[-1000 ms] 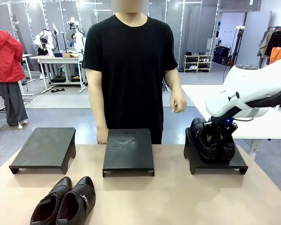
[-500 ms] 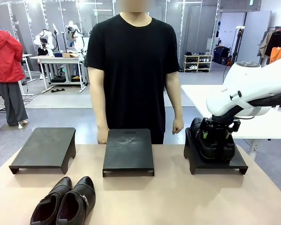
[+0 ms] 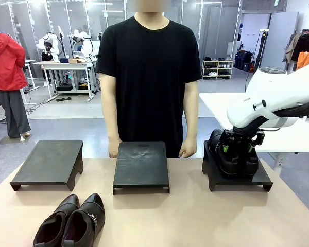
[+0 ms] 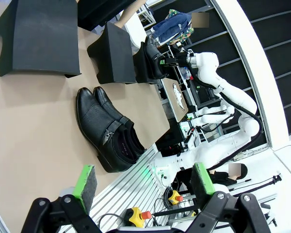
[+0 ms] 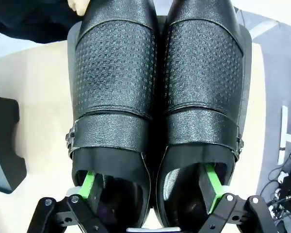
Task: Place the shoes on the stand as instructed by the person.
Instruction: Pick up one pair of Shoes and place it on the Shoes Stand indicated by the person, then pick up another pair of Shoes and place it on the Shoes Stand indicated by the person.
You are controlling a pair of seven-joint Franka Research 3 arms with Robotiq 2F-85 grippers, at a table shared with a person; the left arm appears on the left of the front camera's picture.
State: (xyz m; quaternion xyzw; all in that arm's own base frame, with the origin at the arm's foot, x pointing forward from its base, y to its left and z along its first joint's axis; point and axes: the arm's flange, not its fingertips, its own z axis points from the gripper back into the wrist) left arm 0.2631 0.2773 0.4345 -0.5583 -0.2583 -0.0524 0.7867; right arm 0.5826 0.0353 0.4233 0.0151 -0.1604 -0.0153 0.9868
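The left gripper [image 4: 143, 183] hangs with its green pads spread wide and empty, facing the glossy buckled pair [image 3: 72, 224] on the tan table [image 3: 195, 216] before the flat matte left stand [image 3: 49, 163]. Past the middle stand [image 3: 141, 165], the right gripper [image 5: 150, 187] is splayed wide, one finger inside each shoe of the grain-embossed strapped pair [image 5: 116, 73] on the right stand [image 3: 262, 181].

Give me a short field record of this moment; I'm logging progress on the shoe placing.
stands: left stand, middle stand, right stand, in a row
placed pair: on right stand
right gripper: open, one finger inside each placed shoe
waiting pair: on table, before left stand
left gripper: open, holding nothing
person: behind middle stand, arms down
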